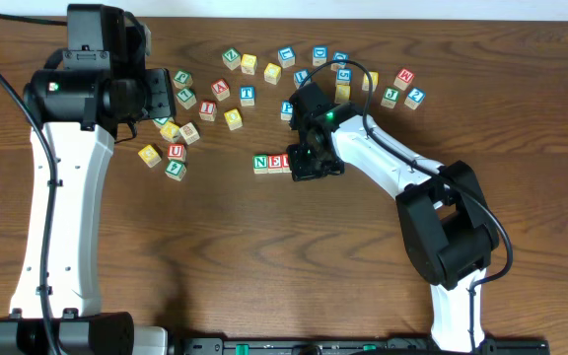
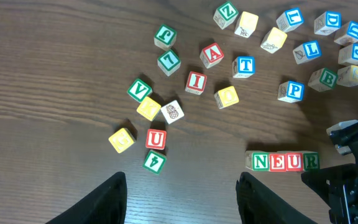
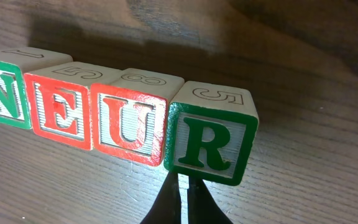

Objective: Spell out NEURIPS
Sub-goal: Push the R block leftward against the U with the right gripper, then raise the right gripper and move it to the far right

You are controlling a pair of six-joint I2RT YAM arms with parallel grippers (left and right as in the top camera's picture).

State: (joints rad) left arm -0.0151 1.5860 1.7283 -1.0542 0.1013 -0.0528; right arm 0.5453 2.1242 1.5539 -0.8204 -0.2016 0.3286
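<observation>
A row of blocks reading N, E, U, R lies on the wooden table; it also shows in the overhead view. In the right wrist view the green R block sits at the right end, slightly askew against the red U block. My right gripper is shut and empty, its tips at the R block's lower front edge. My left gripper is open and empty, high above scattered blocks. A red I block and a blue P block lie loose.
Several loose letter blocks are scattered across the far half of the table, among them a red A, a blue T, a red U and a green V. The right arm stretches over the middle.
</observation>
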